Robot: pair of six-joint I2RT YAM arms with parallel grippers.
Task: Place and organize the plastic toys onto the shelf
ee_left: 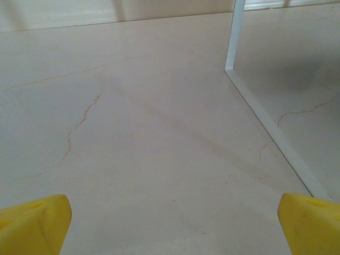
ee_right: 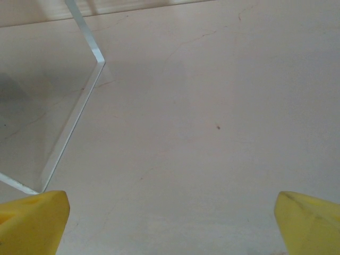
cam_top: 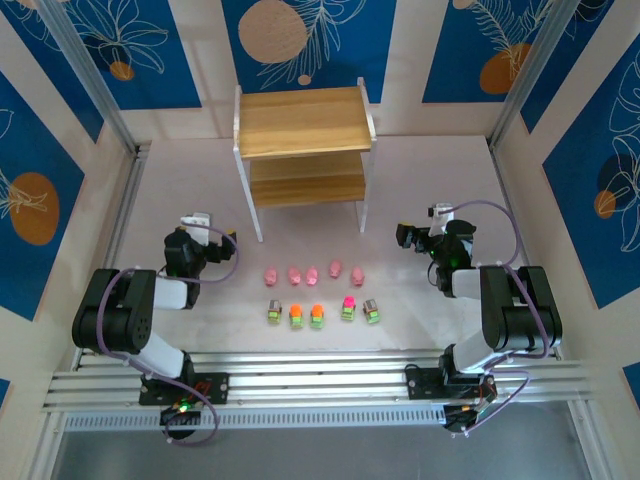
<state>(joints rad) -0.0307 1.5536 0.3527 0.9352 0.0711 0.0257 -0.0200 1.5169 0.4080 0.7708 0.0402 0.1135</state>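
1. aluminium rails (cam_top: 320,372) run along the near edge and carry both arm bases.
2. left gripper (ee_left: 170,226): released. its yellow fingertips (ee_left: 34,223) sit wide apart in the lower corners of the wrist view, with bare table (cam_top: 430,170) between them. a white leg (ee_left: 235,37) of the shelf (cam_top: 303,150) stands ahead and to the right.
3. right gripper (ee_right: 170,223): released, jaws equally wide over bare table, nothing between them. a white shelf leg rises at upper left in its wrist view.
4. plastic toys (cam_top: 315,292): ten pieces on the table in two rows, between the two arms and in front of the shelf, apart from it.
5. far row: five rounded pink figures (cam_top: 312,272), side by side with small gaps.
6. near row: five blocky green-based pieces (cam_top: 317,316). tops from left: grey, orange, orange, magenta, grey.
7. shelf: two light wooden boards, one above the other, on thin white legs. it stands upright at the far middle of the table.
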